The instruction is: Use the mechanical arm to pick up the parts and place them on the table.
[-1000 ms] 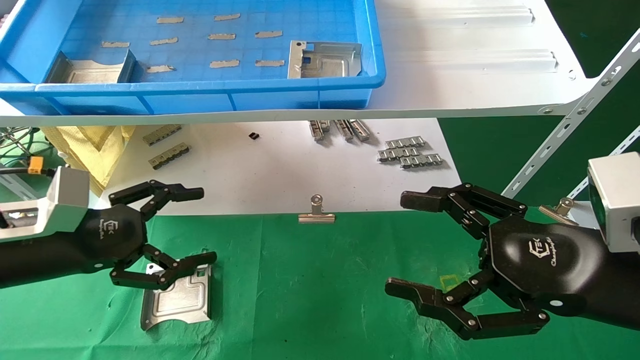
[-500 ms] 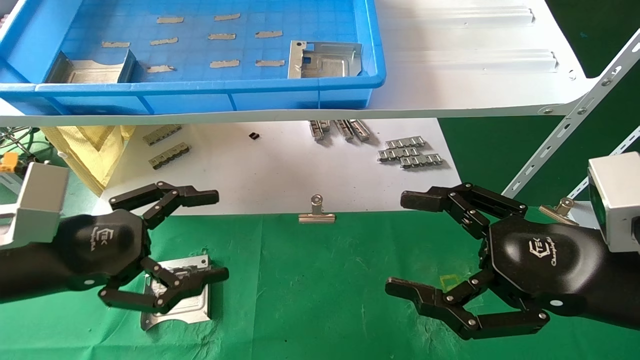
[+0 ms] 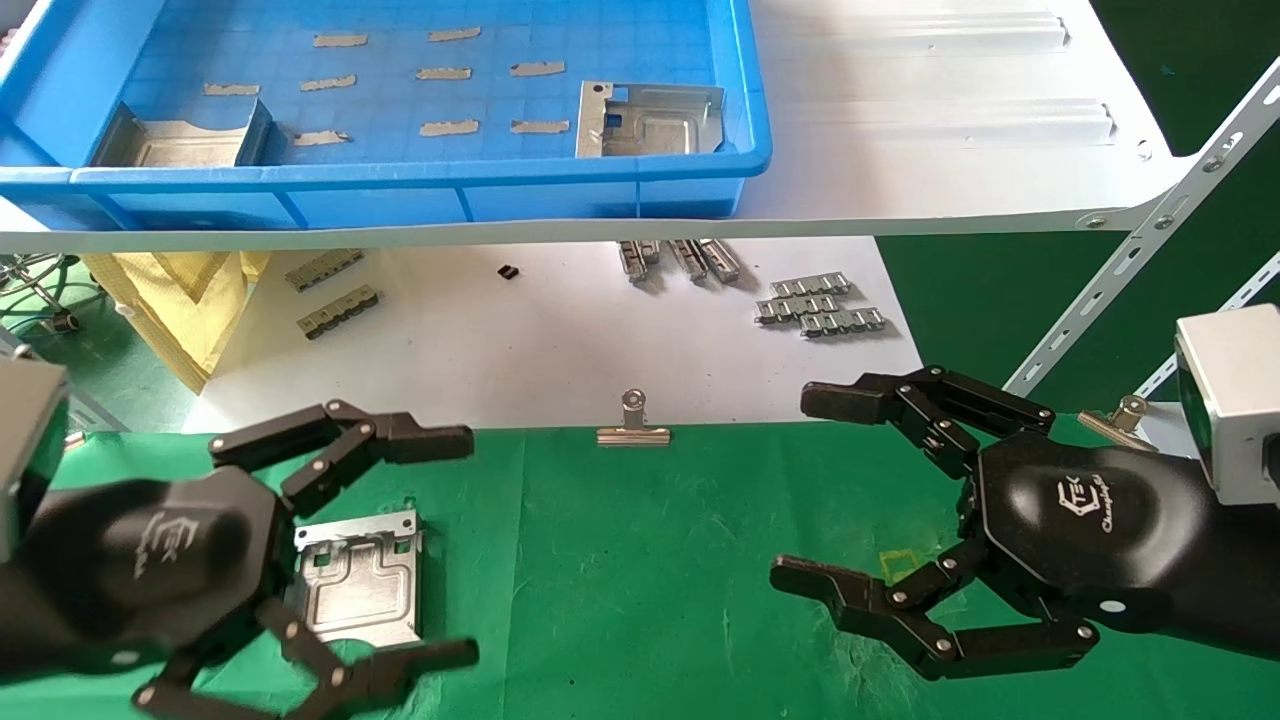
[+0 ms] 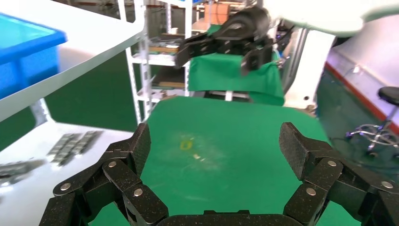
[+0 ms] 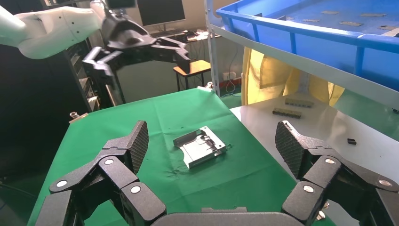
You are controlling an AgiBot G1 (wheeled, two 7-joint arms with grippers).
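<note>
My left hand (image 3: 330, 560) hangs open above one plate (image 3: 357, 577) lying flat on the green table (image 3: 640, 580). Two plates remain in the blue tray (image 3: 420, 190), far ahead. Right hand (image 3: 890, 510) open, idle.

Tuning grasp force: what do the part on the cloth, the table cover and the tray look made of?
Part: looks like thin stamped sheet metal, bare silvery, semi-glossy; embossed ridges, cutouts, bent rim. Table cover: green fabric, matte; wrinkles show. Tray: probably moulded plastic, blue, smooth, slight sheen. The left gripper is open above the part, not touching it; the right gripper is open, idle.
</note>
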